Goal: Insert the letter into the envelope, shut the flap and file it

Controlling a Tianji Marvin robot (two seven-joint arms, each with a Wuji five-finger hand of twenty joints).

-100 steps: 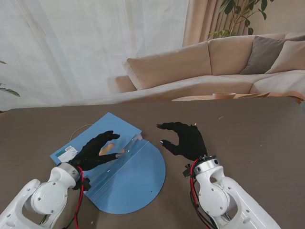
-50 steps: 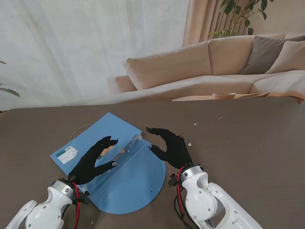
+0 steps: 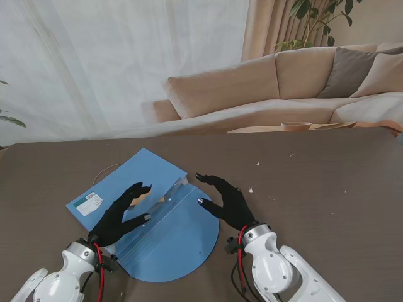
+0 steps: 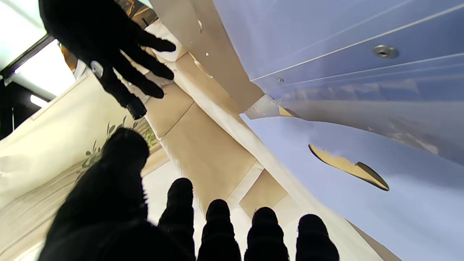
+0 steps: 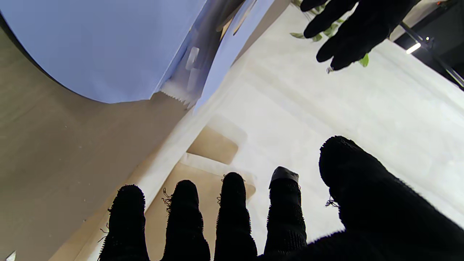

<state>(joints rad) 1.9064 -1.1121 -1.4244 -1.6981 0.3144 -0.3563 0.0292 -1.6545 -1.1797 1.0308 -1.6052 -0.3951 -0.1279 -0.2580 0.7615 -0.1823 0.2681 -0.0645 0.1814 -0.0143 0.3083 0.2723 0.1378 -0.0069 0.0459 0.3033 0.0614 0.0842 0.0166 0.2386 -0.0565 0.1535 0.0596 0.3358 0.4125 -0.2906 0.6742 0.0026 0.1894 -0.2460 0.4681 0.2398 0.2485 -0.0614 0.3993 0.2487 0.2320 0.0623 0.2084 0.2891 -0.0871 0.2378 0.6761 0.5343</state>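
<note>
A large blue envelope (image 3: 126, 182) lies on the brown table (image 3: 315, 182), its round flap (image 3: 179, 242) folded out flat toward me. A tan letter (image 3: 146, 194) shows through the envelope's cut-out (image 4: 348, 166). My left hand (image 3: 123, 211) hovers over the envelope body with its fingers apart, holding nothing. My right hand (image 3: 227, 200) hangs at the flap's right edge by the fold, fingers spread and empty. The right wrist view shows the flap (image 5: 83, 47), the mouth's torn white corner (image 5: 177, 92) and my left hand (image 5: 355, 29) beyond it.
A white label (image 3: 86, 201) sits on the envelope's left corner. A thin cord loop (image 3: 107, 170) lies on the table beyond the envelope. Small white scraps (image 3: 250, 189) dot the table to the right. A beige sofa (image 3: 283, 82) stands behind the table.
Both arms have drawn back toward me. The right hand has shifted left to the flap's edge, and the left hand has stayed above the envelope body. The envelope has stayed in place.
</note>
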